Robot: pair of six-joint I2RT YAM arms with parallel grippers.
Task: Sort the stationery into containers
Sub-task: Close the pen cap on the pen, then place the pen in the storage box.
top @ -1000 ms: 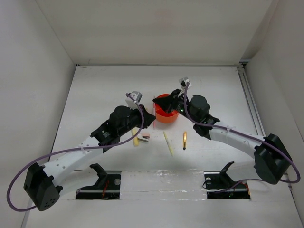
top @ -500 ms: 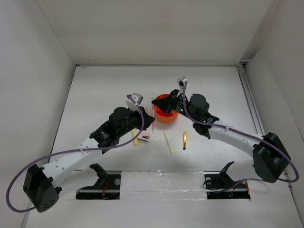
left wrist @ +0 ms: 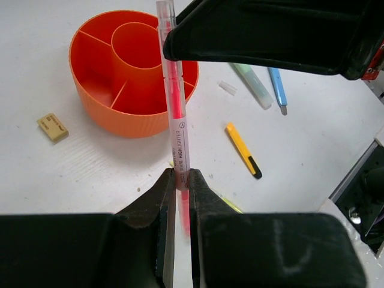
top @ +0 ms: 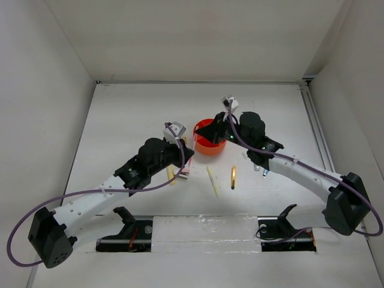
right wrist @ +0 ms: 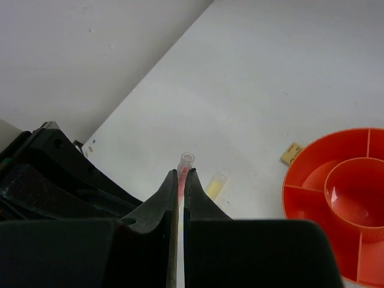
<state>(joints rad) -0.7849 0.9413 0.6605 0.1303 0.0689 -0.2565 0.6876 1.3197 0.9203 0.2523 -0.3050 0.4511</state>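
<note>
Top view, left gripper [top: 188, 155]: out over the middle of the table [top: 132, 114], just left of the organiser; too small here to tell how wide it stands.
Top view, right gripper [top: 199, 131]: up above the left rim of the orange organiser [top: 211, 147], nose to nose with the left one.
Top view, yellow pencil [top: 212, 181]: flat on the table, on the near side of the organiser.
Top view, gold pen [top: 233, 177]: lying just right of the pencil, not touching it.
Top view, pale yellow marker [top: 171, 175]: on the table, partly tucked under the left arm.
Left wrist view, pink pen [left wrist: 177, 120]: there it is, pinched tight at its lower part between the left fingers, its upper part crossing behind the right gripper's black body.
Left wrist view, tan block [left wrist: 53, 127]: on the table left of the organiser, apart from it.
Left wrist view, green marker [left wrist: 253, 86] and blue pen [left wrist: 277, 87]: side by side on the table, right of the organiser, a small clear cap [left wrist: 227, 87] just beside the marker.
Right wrist view, right fingers [right wrist: 162, 198]: squeezed onto the same pink pen, with its clear end poking out past the tips.
Right wrist view, organiser: standing at the right edge, with the tan block near its rim.
</note>
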